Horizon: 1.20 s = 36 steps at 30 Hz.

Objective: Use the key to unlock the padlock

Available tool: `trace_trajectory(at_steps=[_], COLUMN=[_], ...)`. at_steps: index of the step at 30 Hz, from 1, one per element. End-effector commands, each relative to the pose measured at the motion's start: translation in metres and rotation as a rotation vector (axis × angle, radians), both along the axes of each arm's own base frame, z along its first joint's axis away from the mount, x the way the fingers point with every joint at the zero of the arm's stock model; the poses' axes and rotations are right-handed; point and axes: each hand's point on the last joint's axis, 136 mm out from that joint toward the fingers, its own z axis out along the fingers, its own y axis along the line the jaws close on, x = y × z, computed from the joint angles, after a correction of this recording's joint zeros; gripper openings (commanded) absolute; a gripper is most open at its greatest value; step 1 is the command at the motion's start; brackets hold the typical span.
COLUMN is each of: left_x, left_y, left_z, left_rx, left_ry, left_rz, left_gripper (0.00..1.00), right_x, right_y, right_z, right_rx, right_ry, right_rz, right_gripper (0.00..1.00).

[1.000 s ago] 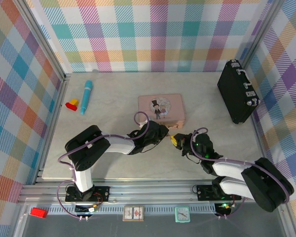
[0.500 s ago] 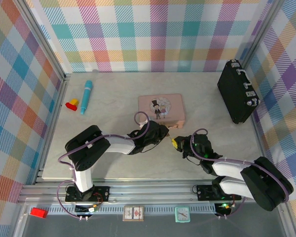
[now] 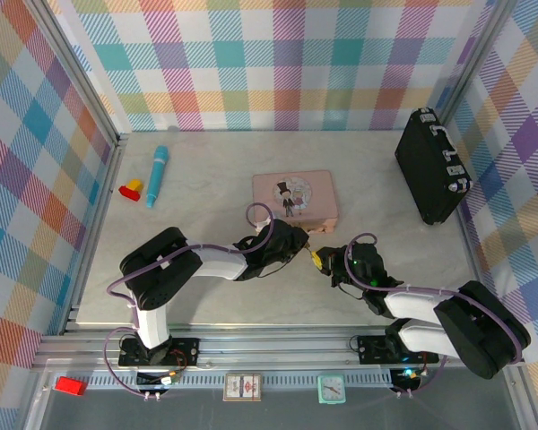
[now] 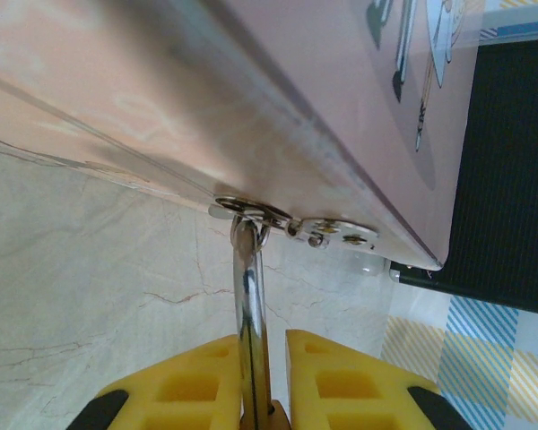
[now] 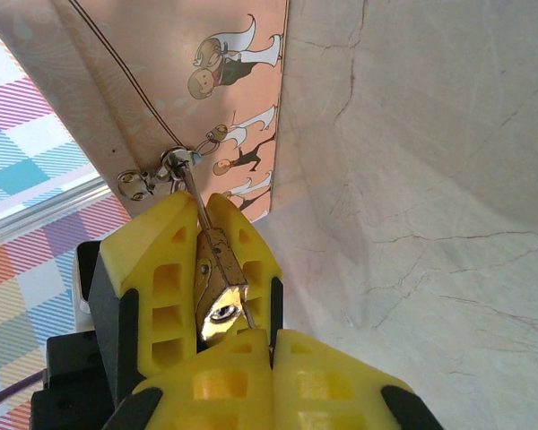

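The brass padlock [image 5: 217, 278] hangs by its thin shackle [image 4: 249, 278] from the hasp [image 4: 278, 218] of the pink tin [image 3: 294, 197]. My left gripper [image 4: 264, 342] is shut on the padlock, a yellow finger [image 5: 161, 260] on each side of its body. The keyhole faces my right gripper [image 5: 272, 345], which is shut. A thin sliver of the key [image 5: 249, 313] pokes out from its fingertips, right beside the keyhole. From above, the two grippers meet tip to tip just in front of the tin's near right corner, left gripper [image 3: 298, 244] and right gripper [image 3: 321, 261].
A black case [image 3: 433, 166] lies at the right wall. A blue tube [image 3: 156, 175] and yellow-and-red blocks [image 3: 130, 189] sit far left. Bare marble table [image 3: 215, 296] spreads in front of the tin and both arms.
The right gripper has crept a little closer to the left gripper and the padlock. The pink tin has shifted very slightly to the right.
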Motion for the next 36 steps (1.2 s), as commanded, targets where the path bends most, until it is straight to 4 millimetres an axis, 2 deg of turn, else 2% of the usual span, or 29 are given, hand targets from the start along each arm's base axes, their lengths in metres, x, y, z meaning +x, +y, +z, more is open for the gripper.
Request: trace_trajectory(at_steps=[1,10,22,36], left_x=[-0.0017,-0.0010,-0.0021,-0.0020], left_y=[-0.0323,-0.0293,-0.0299,-0.0320], left_z=[0.0472,0.0395,0.0477,0.0473], left_rx=[-0.147,-0.127,-0.143,-0.147], left_ry=[-0.072,-0.064,-0.074,-0.072], left_rz=[-0.053,-0.043,-0.048,-0.053], left_gripper=[0.00,0.00,0.00,0.00], right_x=[0.0089,0.0075,0.0069,0.0085], right_y=[0.0059,0.0027,0.0008,0.0005], right_z=[0.0214,0.0236,0.0185,0.0174], right_rx=[0.038,0.027,0.011,0.001], right_ry=[-0.063,-0.068,-0.054,-0.051], right_rz=[-0.005,-0.012,-0.018,-0.023], right_gripper=[0.00,0.00,0.00,0.00])
